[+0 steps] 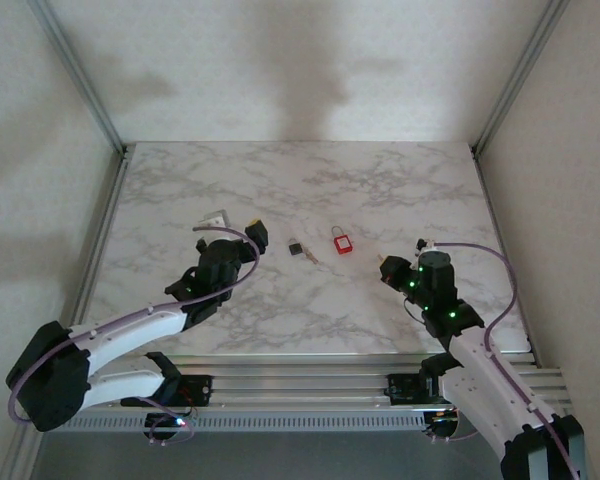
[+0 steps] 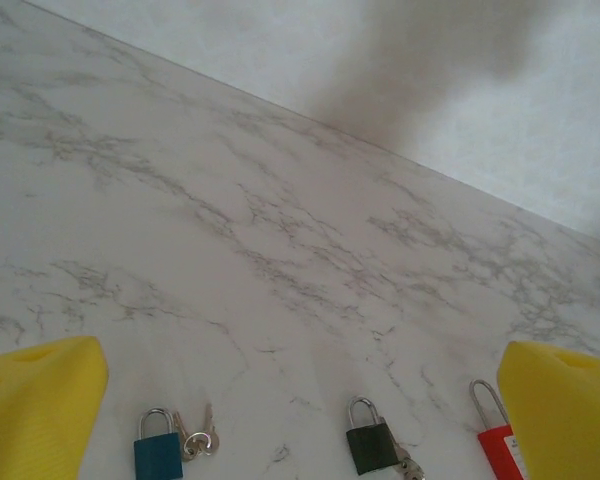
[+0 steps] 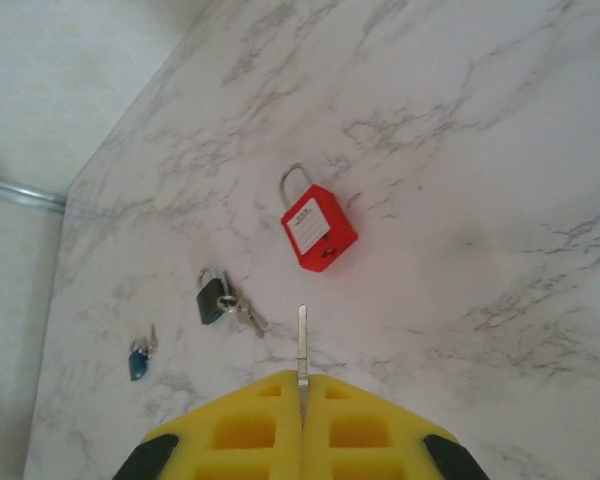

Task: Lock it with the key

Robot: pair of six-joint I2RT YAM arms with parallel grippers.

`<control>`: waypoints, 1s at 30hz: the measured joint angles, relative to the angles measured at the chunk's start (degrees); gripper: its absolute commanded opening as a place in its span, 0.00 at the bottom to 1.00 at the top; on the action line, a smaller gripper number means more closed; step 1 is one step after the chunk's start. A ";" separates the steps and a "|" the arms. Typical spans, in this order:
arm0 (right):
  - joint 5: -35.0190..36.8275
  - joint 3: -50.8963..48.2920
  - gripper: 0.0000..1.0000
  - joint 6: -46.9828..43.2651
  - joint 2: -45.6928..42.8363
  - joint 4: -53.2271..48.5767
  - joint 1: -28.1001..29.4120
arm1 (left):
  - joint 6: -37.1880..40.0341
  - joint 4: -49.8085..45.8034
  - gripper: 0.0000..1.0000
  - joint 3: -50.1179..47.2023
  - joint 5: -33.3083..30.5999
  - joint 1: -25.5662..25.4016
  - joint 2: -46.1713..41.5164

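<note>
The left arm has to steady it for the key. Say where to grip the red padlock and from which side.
I'd grip the red padlock across its body's two narrow sides, coming straight down from above: it lies flat on the table, shackle pointing away, leaving the bottom end free.

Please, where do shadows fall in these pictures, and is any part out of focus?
Top external: broad soft shadows on the back wall; the red padlock is small but distinct. Left wrist: a shadow darkens the upper right, and the left fingers look soft at the corners. Right wrist: even light, no glare; the key and red padlock are sharp.
</note>
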 measured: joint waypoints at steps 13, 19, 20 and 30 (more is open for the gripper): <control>4.24 1.99 0.00 4.20 13.40 6.12 0.00 | 1.31 7.61 0.99 -5.62 0.11 0.37 0.02; 4.15 2.60 0.00 6.08 20.48 13.42 0.00 | 1.31 8.09 1.00 -5.84 0.17 0.37 -0.02; 4.04 2.71 0.00 6.34 21.94 14.62 0.00 | 1.31 8.09 1.00 -5.84 0.15 0.37 -0.04; 2.62 6.75 0.00 8.63 33.42 24.02 0.00 | 1.31 8.39 0.99 -6.23 0.13 0.37 -0.52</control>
